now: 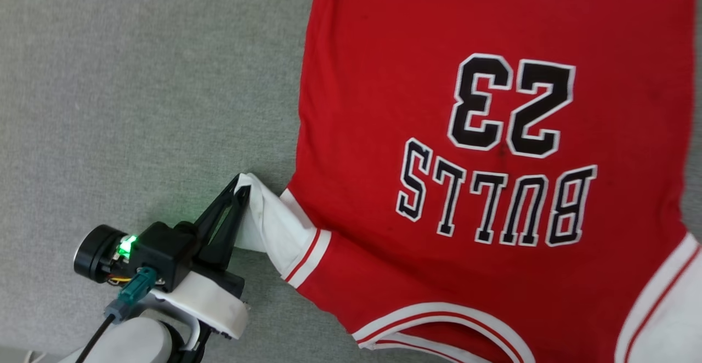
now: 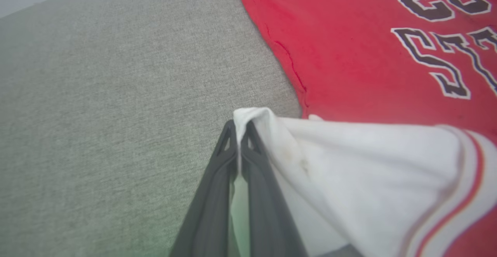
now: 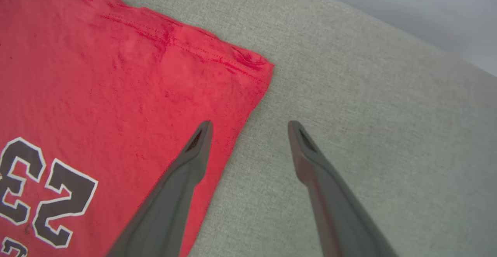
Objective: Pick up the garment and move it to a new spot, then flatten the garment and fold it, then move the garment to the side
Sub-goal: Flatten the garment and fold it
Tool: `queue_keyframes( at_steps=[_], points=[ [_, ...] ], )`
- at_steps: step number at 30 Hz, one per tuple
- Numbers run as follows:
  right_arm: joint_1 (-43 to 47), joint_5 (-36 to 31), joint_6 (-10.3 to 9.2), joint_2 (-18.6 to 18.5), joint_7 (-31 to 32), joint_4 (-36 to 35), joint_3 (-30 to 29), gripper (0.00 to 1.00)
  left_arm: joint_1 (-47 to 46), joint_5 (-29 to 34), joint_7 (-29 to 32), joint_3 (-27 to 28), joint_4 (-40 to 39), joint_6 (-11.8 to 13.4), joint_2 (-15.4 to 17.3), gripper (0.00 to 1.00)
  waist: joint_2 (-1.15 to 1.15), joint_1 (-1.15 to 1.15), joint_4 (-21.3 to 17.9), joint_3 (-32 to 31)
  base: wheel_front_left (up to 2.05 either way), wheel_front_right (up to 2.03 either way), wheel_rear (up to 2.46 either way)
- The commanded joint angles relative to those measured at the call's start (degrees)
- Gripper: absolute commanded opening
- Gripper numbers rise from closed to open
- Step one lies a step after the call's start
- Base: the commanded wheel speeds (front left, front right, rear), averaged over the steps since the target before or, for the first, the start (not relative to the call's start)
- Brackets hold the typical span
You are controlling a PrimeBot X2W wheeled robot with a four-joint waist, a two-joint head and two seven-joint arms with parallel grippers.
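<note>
**Inspector A:** Where is the garment (image 1: 493, 132) found?

**Inspector B:** It is laid flat, print side up, on the grey fabric surface (image 1: 137, 78). The lettering (image 1: 496, 204) is seen upside down in the head view.

**Inspector A:** How is the left gripper (image 1: 241, 187) recorded?

**Inspector B:** It is clamped on the tip of the white sleeve (image 1: 274, 226), which is stretched sideways from the red body.

**Inspector A:** And the right gripper (image 3: 248, 127)?

**Inspector B:** Its fingers are spread wide, with nothing gripped. One is seen over the red cloth below the hem corner (image 3: 264, 65), the other over the grey surface. Neither is in contact.
</note>
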Motion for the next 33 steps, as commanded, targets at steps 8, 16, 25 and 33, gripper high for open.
queue_keyframes(
  at_steps=[8, 16, 25, 33],
  points=[
    [3.8, -4.2, -0.03, 2.7, 2.3, 4.1, 0.6, 1.0, -3.3, 2.7, -0.1, -0.9, -0.8, 0.0, -2.5, 0.0, 0.0, -0.02, 4.7, 6.9, 0.0, 0.0, 0.0],
    [9.6, -3.6, -0.04, 1.0, 0.7, 3.5, 1.4, 0.0, -3.2, 2.9, -0.2, -1.1, 0.5, -0.3, -3.5, 0.0, 0.0, -0.02, 4.2, 6.2, 0.0, 0.0, 0.0],
    [6.9, 0.9, -0.04, -2.1, -5.3, -3.5, 5.5, 0.0, 2.2, 1.0, -0.4, 0.6, 2.2, 1.1, -3.0, 0.0, 0.0, -0.02, 0.5, -3.8, 0.0, 0.0, 0.0],
    [18.4, 9.1, -0.04, -12.9, -11.2, -14.2, 13.5, 0.0, 9.7, -1.0, -0.5, 2.5, 1.2, 3.4, -0.9, 0.0, 0.0, -0.02, -3.4, -13.1, 0.0, 0.0, 0.0]
  ],
)
